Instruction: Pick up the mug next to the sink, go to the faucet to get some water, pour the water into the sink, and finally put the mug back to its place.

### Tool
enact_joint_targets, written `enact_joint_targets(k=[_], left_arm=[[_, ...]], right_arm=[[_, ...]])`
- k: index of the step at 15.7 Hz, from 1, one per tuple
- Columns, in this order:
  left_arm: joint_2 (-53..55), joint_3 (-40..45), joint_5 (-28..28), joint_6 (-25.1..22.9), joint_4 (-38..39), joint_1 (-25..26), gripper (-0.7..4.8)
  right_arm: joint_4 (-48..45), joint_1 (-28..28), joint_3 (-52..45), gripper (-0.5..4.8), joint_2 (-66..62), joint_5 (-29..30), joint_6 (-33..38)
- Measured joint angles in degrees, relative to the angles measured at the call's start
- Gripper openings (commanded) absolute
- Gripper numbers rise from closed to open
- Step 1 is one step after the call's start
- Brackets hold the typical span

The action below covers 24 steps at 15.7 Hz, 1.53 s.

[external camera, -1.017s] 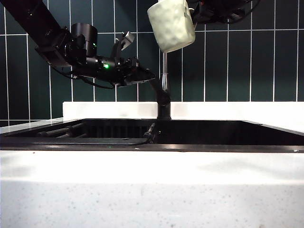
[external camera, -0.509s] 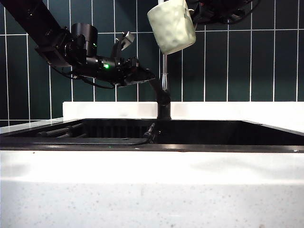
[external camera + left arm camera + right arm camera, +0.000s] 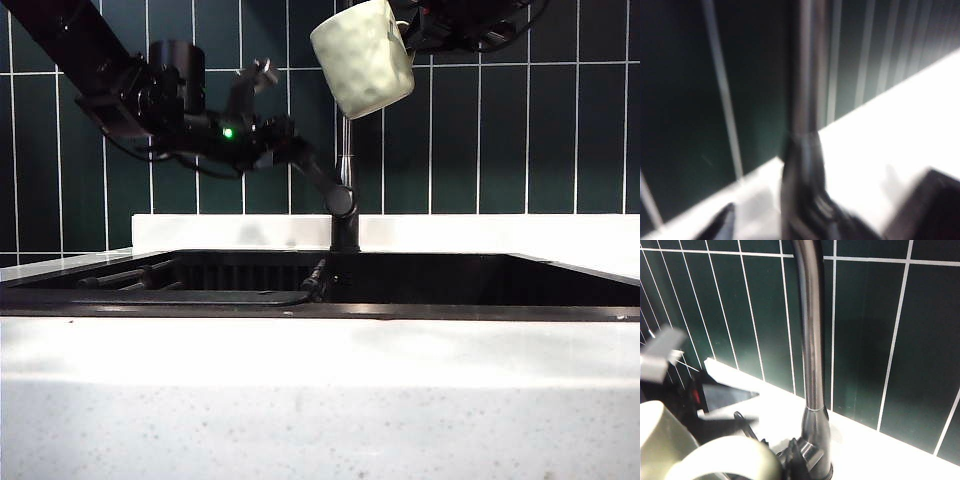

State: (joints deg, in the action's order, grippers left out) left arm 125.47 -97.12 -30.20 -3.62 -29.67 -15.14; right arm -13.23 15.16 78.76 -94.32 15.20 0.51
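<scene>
One mug [image 3: 362, 55], one faucet [image 3: 345, 190] and one sink [image 3: 420, 280] are in the exterior view, with two arms above them. The mug hangs tilted high over the sink, in front of the faucet pipe's top, and the right tool [image 3: 415, 28] is closed on its handle side; in the right wrist view the mug's [image 3: 685, 450] pale rim sits close to the camera with the faucet [image 3: 812, 365] rising just behind it. The left tool [image 3: 325, 185] reaches in from the left to the faucet's lower part, by the lever; its wrist view is blurred, showing the faucet [image 3: 805, 150] between two dark fingertips [image 3: 722, 225], so the jaws stand apart on either side of it, though whether they touch it cannot be told. The sink is a black basin with dark rack bars [image 3: 130, 275] at its left, set in a white speckled counter [image 3: 320, 400]. Behind runs a wall of dark green tiles [image 3: 500, 130] with white grout.
</scene>
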Motion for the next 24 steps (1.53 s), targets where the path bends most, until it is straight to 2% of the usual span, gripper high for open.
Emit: enact_joint_targets(k=[2, 3, 4, 5, 6, 8, 9, 11, 15, 17, 18, 21, 23, 24], left_arm=[[-1.31, -0.46, 3.45, 1.79, -0.46, 0.50, 1.14], [-1.84, -0.35, 3.17, 2.78, 0.70, 1.22, 0.88], [-2.78, -0.07, 0.90, 3.76, 2.05, 1.64, 0.38], [-5.66, -0.04, -3.63, 4.57, 5.57, 1.18, 0.24], [-9.53, -0.20, -4.87, 4.50, 11.28, 0.46, 0.16], [-12.94, -0.46, -5.22, 3.17, 17.75, 0.52, -0.03], [-15.21, 0.20, -5.03, 0.94, 23.89, 1.05, -0.03], [-21.24, 4.70, -4.72, -0.72, 28.00, 0.81, -0.03], [-33.22, 22.43, -2.97, -0.85, 27.32, 0.83, -0.03], [-42.45, 37.03, -2.12, -0.68, 25.57, 0.59, -0.03], [-45.51, 41.72, -1.75, -0.50, 23.54, 0.59, -0.03], [-56.35, 57.42, 0.55, 4.61, 16.02, 0.70, -0.03], [-62.10, 63.60, 1.55, 9.44, 10.56, 0.66, -0.03], [-66.01, 66.14, 2.67, 11.93, 8.70, 0.63, -0.03]], right_arm=[[0.35, -0.02, 0.00, -0.01, 0.00, 0.02, 0.00], [0.37, -0.09, 0.00, -0.01, 0.00, 0.00, -0.04], [0.46, -0.22, 0.00, -0.01, 0.04, 0.00, -0.24], [1.92, -0.63, 0.00, -0.01, 0.63, 0.00, -2.29], [3.72, -1.22, 0.00, -0.01, 1.53, 0.07, -4.57], [4.87, -2.75, -0.02, -0.01, 2.69, 0.07, -5.05], [5.81, -4.04, -0.04, -0.01, 3.74, -0.11, -5.60], [9.33, -5.60, -0.07, -0.01, 5.90, -0.59, -9.09], [14.97, -7.04, -0.07, -0.01, 6.91, -1.05, -14.75], [16.41, -6.97, -2.27, -0.01, 6.93, -1.86, -19.12], [16.61, -6.97, -3.72, -0.01, 6.93, -2.12, -20.50], [17.31, -6.60, -9.68, -0.01, 6.91, -4.02, -29.99], [17.38, -6.60, -12.33, -0.01, 6.88, -4.46, -36.98], [17.16, -6.45, -13.57, -0.01, 6.88, -5.01, -42.75]])
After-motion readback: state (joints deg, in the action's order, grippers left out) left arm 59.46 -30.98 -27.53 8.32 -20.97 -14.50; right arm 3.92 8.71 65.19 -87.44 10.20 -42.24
